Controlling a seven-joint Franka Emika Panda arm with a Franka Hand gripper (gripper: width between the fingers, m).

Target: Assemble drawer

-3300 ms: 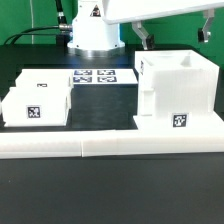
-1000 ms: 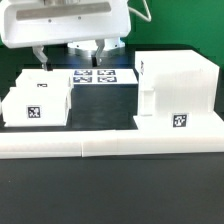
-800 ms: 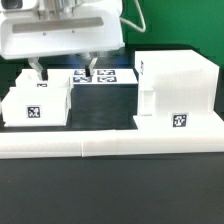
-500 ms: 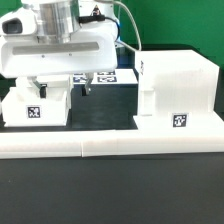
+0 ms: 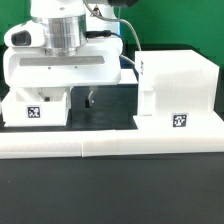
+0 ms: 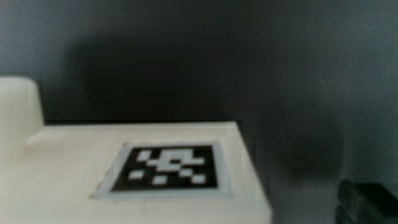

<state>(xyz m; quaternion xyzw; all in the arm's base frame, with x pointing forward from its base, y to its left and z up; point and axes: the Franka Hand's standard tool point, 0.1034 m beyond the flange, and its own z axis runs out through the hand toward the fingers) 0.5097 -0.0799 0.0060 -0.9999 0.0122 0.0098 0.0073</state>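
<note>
A small white drawer tray (image 5: 36, 110) with a square tag on its front stands at the exterior view's left. My gripper (image 5: 62, 97) hangs low over it, jaws wide apart and empty. One dark fingertip (image 5: 89, 98) shows just off the tray's right side; the other shows inside the tray. The wrist view shows the tray's white top and its tag (image 6: 173, 167), with a dark finger (image 6: 368, 198) beside the tray's edge. The large white box shell (image 5: 178, 85) stands at the exterior view's right, apart from the gripper.
A long low white wall strip (image 5: 110, 146) runs along the front of the parts. A narrower white part (image 5: 148, 95) with a tag sits against the shell's left side. The dark table (image 5: 110, 115) lies between tray and shell.
The gripper has swung from above the shell to the exterior view's left and come down over the small tray. The hand now hides the marker board.
</note>
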